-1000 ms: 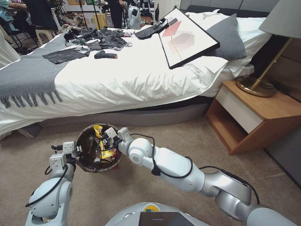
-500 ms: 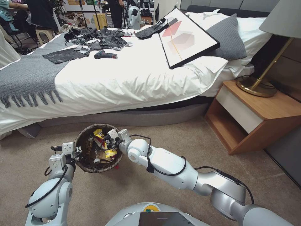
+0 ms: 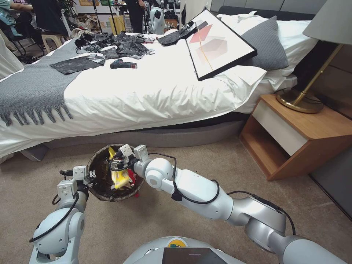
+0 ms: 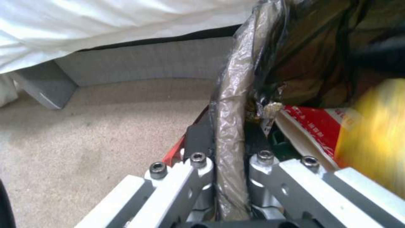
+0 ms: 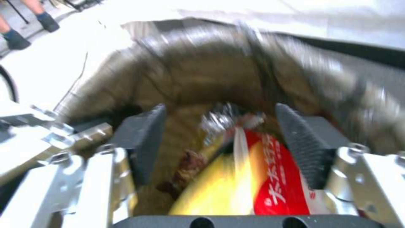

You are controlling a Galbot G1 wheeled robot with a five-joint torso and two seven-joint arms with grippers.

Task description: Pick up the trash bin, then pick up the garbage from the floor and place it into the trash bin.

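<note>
Between spread right gripper (image 5: 219,142) pads, over trash bin (image 3: 96,158): yellow-red wrapper (image 5: 249,180), likely light, crinkly, slippery, best pinched mid-fold; left gripper (image 4: 227,158) clamped on bag-lined rim.

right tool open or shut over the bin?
Open. In the right wrist view the right tool's two dark pads stand wide apart above the bin, with the yellow wrapper loose between them.

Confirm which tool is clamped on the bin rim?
The left tool: it pinches the trash bin rim, while the right tool hangs open over the yellow wrapper.
</note>
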